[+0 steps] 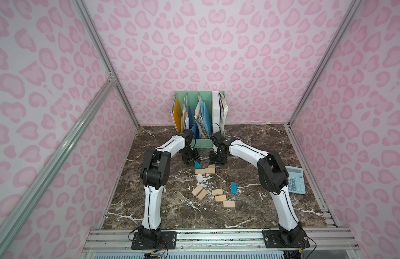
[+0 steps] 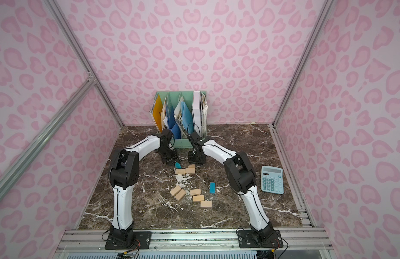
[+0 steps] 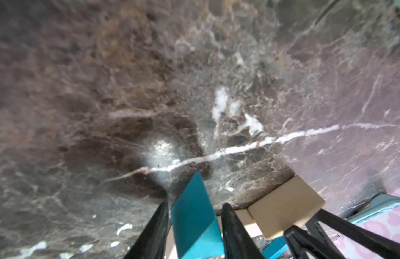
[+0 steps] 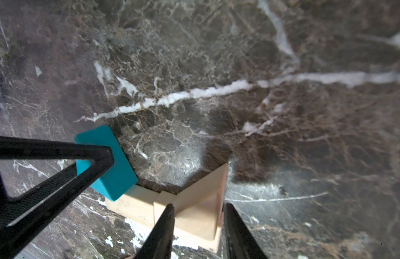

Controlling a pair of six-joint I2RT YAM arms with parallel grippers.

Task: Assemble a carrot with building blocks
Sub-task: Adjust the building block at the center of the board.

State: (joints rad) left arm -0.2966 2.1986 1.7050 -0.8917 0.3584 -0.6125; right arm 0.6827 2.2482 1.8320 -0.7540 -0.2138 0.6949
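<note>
**Two Triangles Gripped at the Head of a Barely Begun Carrot**

A dark brown marble tabletop (image 1: 149, 201), veined in white, is enclosed by walls (image 1: 217, 44) papered in a pink spotted print and braced by aluminium rails (image 1: 59, 154). A mint-green file rack (image 1: 203, 143), stuffed with folders, is stood at the middle of the far edge. A pale blue calculator (image 1: 295, 182) is laid by the right edge. White crumbs (image 1: 203, 178) are scattered about the centre.

The carrot (image 1: 205, 171) is seen just beyond the centre, toward the far edge. So far it is made up of two tan rectangles (image 2: 185, 171) laid end to end and touching. At the far side of this pair, the teal triangle (image 1: 197, 165) is gripped by the left claw (image 3: 195, 205), whose fingers (image 3: 159, 231) are pressed against its two flat faces. Its near corner is met by the left rectangle of the pair.

Beside it, the tan triangle (image 4: 203, 186) is clasped between the narrowly parted fingers of the right claw (image 4: 199, 205), at the far edge of the right rectangle. Whether it rests on that block or on the tabletop cannot be told.

The other building blocks (image 1: 217, 192) are left loose between the centre and the near edge. Five tan rectangles (image 1: 220, 198) are gathered there, two angled and touching side by side, three stepped toward the near edge. The teal rectangle (image 1: 233, 187) is laid apart from them, on the side toward the right edge.
</note>
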